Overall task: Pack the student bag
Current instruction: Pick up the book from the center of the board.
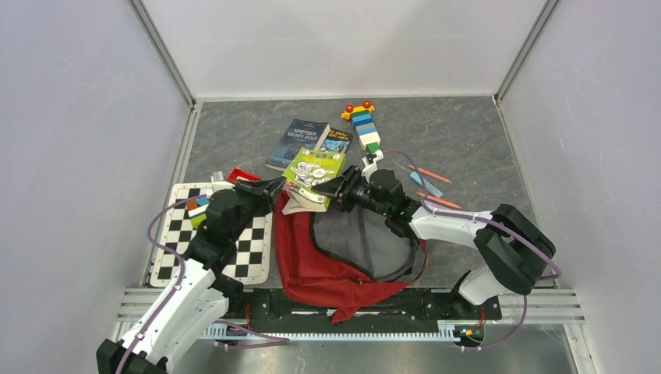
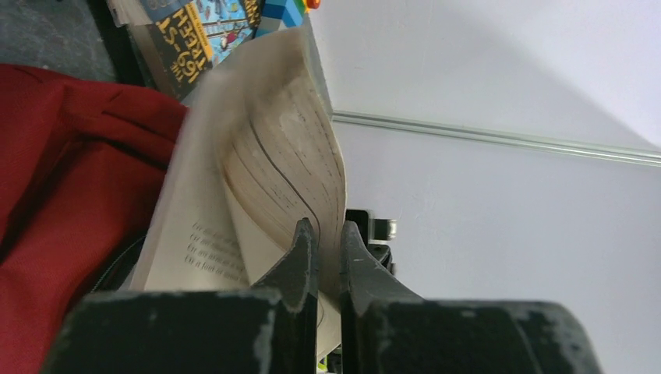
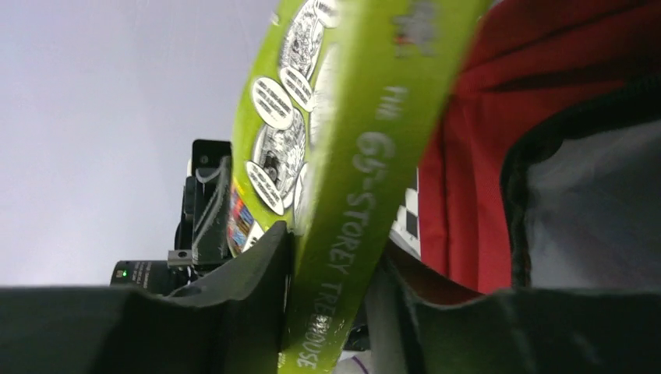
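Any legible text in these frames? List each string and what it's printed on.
"65-STOREY TREEHOUSE": spine of the lime-green paperback book.
"NINETEEN EIGHTY FOUR": cover of the dark-blue paperback book.
Printed lines on the open cream page of the lime-green one: blurred, unreadable.
Title on the yellow-and-blue book: partly readable, "…-S… TREEH…"; the number at the start can't be read.

The grey table (image 1: 483,140) carries the student bag (image 1: 308,269), chessboard (image 1: 173,243), books (image 1: 295,145), blocks (image 1: 363,126), pencils (image 1: 429,174).
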